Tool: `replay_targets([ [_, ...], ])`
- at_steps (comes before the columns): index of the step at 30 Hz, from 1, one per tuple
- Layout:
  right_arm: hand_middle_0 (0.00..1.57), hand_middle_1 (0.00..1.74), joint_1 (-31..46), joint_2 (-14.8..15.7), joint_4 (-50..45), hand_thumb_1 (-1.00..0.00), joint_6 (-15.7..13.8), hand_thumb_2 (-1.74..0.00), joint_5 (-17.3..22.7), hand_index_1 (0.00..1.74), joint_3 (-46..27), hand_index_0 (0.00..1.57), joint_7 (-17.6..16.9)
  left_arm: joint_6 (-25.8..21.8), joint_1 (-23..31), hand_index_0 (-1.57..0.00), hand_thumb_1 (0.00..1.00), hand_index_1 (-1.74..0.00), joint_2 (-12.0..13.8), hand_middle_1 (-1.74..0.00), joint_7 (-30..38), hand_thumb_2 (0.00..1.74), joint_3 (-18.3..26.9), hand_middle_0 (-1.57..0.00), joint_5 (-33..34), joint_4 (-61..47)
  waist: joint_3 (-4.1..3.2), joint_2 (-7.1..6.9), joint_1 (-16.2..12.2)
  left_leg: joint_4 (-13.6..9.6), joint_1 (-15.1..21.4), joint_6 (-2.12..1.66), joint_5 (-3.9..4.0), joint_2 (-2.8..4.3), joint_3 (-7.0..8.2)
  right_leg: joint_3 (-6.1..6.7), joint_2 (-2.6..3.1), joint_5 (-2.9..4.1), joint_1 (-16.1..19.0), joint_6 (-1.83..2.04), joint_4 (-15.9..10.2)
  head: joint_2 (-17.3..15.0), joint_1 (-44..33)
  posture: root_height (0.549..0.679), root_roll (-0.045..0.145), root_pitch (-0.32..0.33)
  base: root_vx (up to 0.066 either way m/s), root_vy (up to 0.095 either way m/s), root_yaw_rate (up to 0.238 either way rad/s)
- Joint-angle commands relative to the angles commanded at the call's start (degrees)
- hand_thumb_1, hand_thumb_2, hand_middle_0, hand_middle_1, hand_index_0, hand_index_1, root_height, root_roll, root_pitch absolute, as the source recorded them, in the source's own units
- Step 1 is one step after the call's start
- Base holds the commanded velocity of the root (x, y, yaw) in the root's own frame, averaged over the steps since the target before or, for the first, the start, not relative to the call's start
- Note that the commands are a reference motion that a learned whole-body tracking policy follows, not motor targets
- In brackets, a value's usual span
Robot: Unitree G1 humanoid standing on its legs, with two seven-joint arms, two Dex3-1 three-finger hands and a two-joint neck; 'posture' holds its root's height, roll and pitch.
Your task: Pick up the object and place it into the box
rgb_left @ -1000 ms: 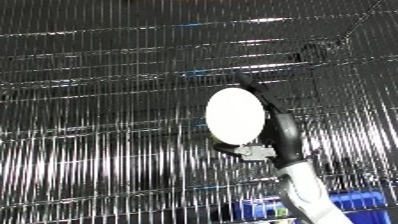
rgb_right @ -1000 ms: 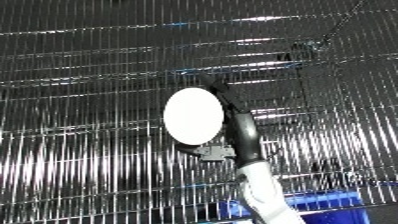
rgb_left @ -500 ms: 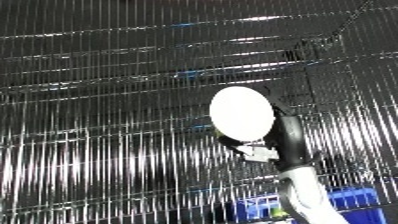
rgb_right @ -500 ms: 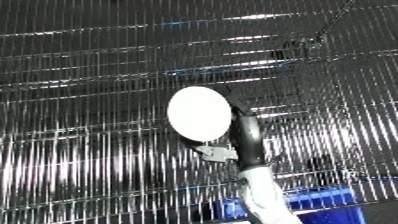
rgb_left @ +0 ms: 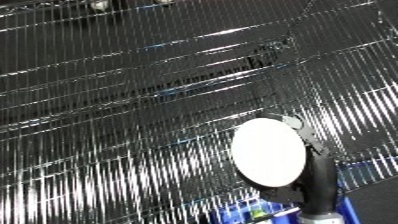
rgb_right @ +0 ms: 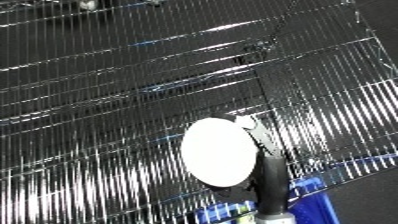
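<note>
A flat white round object (rgb_left: 266, 156) stands on edge in the lower right of both eye views. My right hand (rgb_left: 316, 172) is black and sits behind and beneath it, rising from the bottom edge. Its fingers (rgb_left: 300, 128) curl over the object's upper right rim, so the hand is shut on the object. A blue bin (rgb_right: 305, 199) shows in part at the bottom edge, just below the hand and object. My left hand appears in no view.
Shiny wire shelving (rgb_left: 160, 85) fills nearly the whole picture behind the hand, its bars running in slanted rows. A wire upright (rgb_right: 266, 65) crosses the upper right.
The whole picture has tilted and shifted, so the camera moved. The hand with the white object now sits lower in view, closer to the blue bin at the bottom edge.
</note>
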Motion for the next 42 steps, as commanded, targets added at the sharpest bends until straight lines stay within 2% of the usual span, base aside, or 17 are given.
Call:
replay_targets([
  [6,1.02,1.13,6.99,-0.58,-2.66,-0.65,-2.3,-1.13,1.2,1.13,-3.77,1.02,-1.77,0.27,0.88,-1.57,1.0,-1.74,0.16,-1.74,-0.52,1.74,1.96,-1.57,0.09,0.65,0.0,-0.51,-2.14,-1.49,3.38,-0.01,-0.6,0.73,1.06,1.46,0.25,0.68,3.55,0.51,-2.77,-2.52,3.59,0.621,0.051,0.114,-0.033,0.026,-0.244],
  [11,1.02,1.13,12.3,-1.15,-3.36,-0.65,-2.88,-1.13,1.29,1.13,-6.44,1.02,-4.14,0.3,1.63,-1.57,1.0,-1.74,0.14,-1.74,-1.02,1.74,3.51,-1.57,0.21,0.9,-0.03,-0.69,-3.98,-2.6,6.41,0.22,-1.34,1.2,2.27,2.73,0.41,0.83,6.5,0.67,-4.71,-4.24,8.2,0.628,0.054,0.095,-0.022,0.05,-0.22],
  [14,1.02,1.13,16.26,-1.62,-3.19,-0.65,-4.22,-1.13,1.37,1.13,-8.66,1.02,-5.98,-0.06,2.54,-1.57,1.0,-1.74,-0.01,-1.74,-1.32,1.74,4.46,-1.57,0.24,0.82,-0.3,-0.53,-5.32,-3.58,8.47,0.41,-1.71,1.32,3.08,3.57,0.32,0.84,8.16,0.71,-5.85,-5.38,11.09,0.631,0.058,0.085,-0.001,0.077,-0.195],
  [21,1.02,1.13,23.21,-3.16,-1.64,-0.65,-6.53,-1.13,3.4,1.13,-14.46,1.02,-6.85,-1.74,4.09,-1.57,1.0,-1.74,-1.1,-1.74,-1.21,1.74,6.1,-1.57,-1.49,1.06,-1.19,1.22,-9.64,-5.75,12.8,0.48,-2.22,1.2,5.57,5.71,0.18,0.91,10.31,0.67,-8.22,-11.63,17.83,0.637,0.074,0.07,0.022,0.157,-0.228],
  [24,1.02,1.13,26.77,-3.39,1.05,-0.65,-9.29,-1.13,7.36,1.13,-17.47,1.02,-3.97,-3.1,5.0,-1.57,1.0,-1.74,-2.15,-1.74,-1.52,1.74,6.7,-1.57,-2.71,1.81,-1.4,2.11,-11.97,-6.16,14.61,0.51,-2.72,1.19,6.98,6.88,0.27,0.7,11.13,0.52,-8.81,-15.18,21.11,0.638,0.082,0.062,0.046,0.16,-0.225],
  [27,1.02,1.13,28.02,-3.18,2.59,-0.65,-10.56,-1.13,8.7,1.13,-18.5,1.02,-2.85,-3.51,5.28,-1.57,1.0,-1.74,-2.54,-1.74,-1.51,1.74,6.76,-1.57,-3.06,2.01,-1.42,2.41,-12.83,-6.16,15.13,0.58,-2.96,1.13,7.5,7.25,0.38,0.62,11.29,0.45,-8.92,-15.95,22.22,0.638,0.085,0.06,0.034,0.119,-0.166],
  [34,1.02,1.13,30.44,-3.73,7.99,-0.65,-12.29,-1.13,9.61,1.13,-20.23,1.02,-3.25,-4.73,5.52,-1.57,1.0,-1.74,-3.21,-1.74,-1.31,1.74,6.37,-1.57,-3.65,2.49,-1.23,3.44,-14.49,-6.47,16.28,1.06,-3.76,0.51,8.47,8.34,0.98,0.49,11.22,0.29,-9.04,-16.8,25.47,0.637,0.089,0.057,0.001,0.07,-0.083],
  [39,0.63,0.7,30.25,-4.37,11.19,-0.4,-13.66,-0.7,12.65,0.7,-20.04,0.63,-0.67,-5.52,5.12,-1.57,1.0,-1.74,-3.6,-1.74,-1.34,1.74,5.78,-1.57,-4.28,3.11,-0.99,4.23,-14.97,-6.87,16.71,1.18,-3.79,-0.09,8.79,8.86,1.24,0.76,11.12,0.28,-9.41,-16.28,28.32,0.637,0.092,0.057,-0.015,0.053,-0.042],
  [42,0.39,0.44,29.58,-4.85,13.05,-0.25,-14.13,-0.44,14.45,0.44,-19.74,0.39,1.1,-5.96,4.83,-1.57,1.0,-1.74,-3.97,-1.74,-1.4,1.74,5.35,-1.57,-4.4,3.48,-0.84,4.59,-15.03,-6.94,16.86,1.13,-3.8,-0.32,8.89,9.02,1.21,0.95,11.1,0.27,-9.59,-15.81,29.29,0.638,0.094,0.056,-0.022,0.04,-0.031],
])
